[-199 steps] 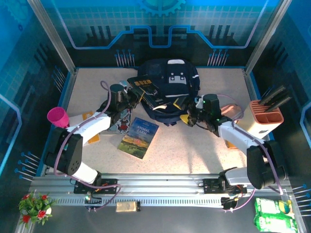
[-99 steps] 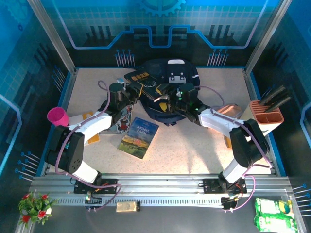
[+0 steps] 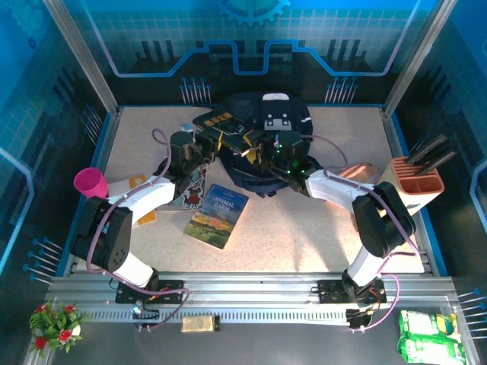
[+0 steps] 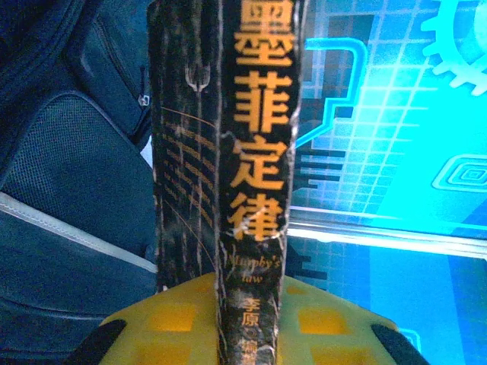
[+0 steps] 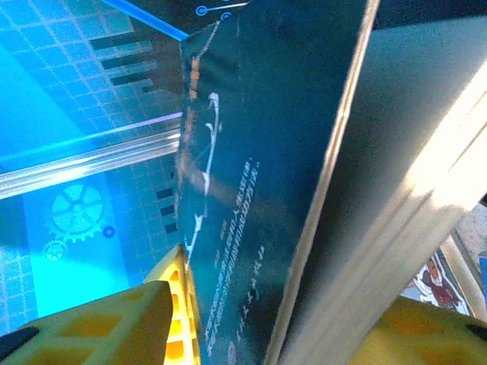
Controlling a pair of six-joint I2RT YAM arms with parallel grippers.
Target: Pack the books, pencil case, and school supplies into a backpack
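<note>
Both arms are meeting over the backpack (image 3: 283, 122), which is sitting at the far middle of the table (image 3: 304, 228). The left gripper (image 3: 208, 141) is clamping down nearly closed on the near-left end of the black book (image 3: 228, 131), and in the left wrist view the spine with its orange characters (image 4: 259, 137) is standing straight up out of the yellow fingers (image 4: 175, 319), with the backpack's navy fabric (image 4: 68, 190) right behind it. The right gripper (image 3: 256, 149) is reaching in from the other side, jaws partly open and straddling the book's right end. In the right wrist view the dark cover (image 5: 259, 167) is running between the two yellow fingers (image 5: 106, 323), but whether they are pressing on it I cannot tell. The book is hanging tilted above the backpack's top. The "Animal Farm" book (image 3: 218, 215) is lying flat on the table in front, the white-red book (image 3: 194, 190) is lying just left of it under the left arm, and the pencil case (image 3: 361, 175) is resting off to the right, near the beige holder (image 3: 416, 186). A flat orange-yellow piece (image 3: 137, 181) is lying at the left, beside the magenta cup (image 3: 89, 182).
</note>
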